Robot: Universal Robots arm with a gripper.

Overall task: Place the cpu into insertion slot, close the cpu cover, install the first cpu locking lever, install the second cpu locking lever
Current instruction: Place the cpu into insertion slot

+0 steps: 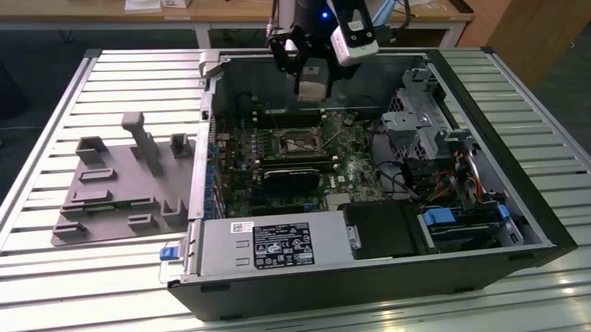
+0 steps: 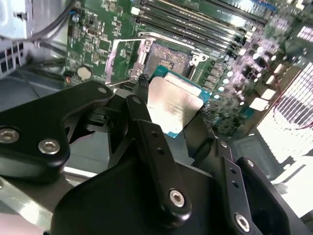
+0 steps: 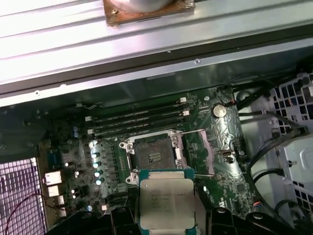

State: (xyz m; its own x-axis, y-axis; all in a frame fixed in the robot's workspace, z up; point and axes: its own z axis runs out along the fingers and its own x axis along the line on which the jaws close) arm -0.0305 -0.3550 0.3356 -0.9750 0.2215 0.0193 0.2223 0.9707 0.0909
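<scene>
My gripper (image 1: 311,88) hangs inside the open computer case, above the green board, shut on the cpu (image 2: 173,105). The cpu (image 3: 166,203) is a flat square chip with a pale metal top, held by its edges between the black fingers (image 2: 142,112). The insertion slot (image 3: 154,154) lies just beyond the chip on the board, dark centre bare and open. In the exterior view the insertion slot (image 1: 297,142) sits below the gripper. The cpu cover (image 2: 124,58) is a silvery frame swung up off the socket to one side. A thin wire lever (image 3: 188,132) stands raised beside it.
The case (image 1: 517,207) lies open on a slatted metal table (image 1: 93,277). Long memory slots (image 3: 142,117) run beside the socket. A black card (image 1: 291,180) sits mid-board, the power supply (image 1: 277,245) lies along the front, and cables (image 1: 416,183) and drive cage (image 1: 416,124) crowd the exterior view's right. A grey fixture tray (image 1: 120,194) lies outside.
</scene>
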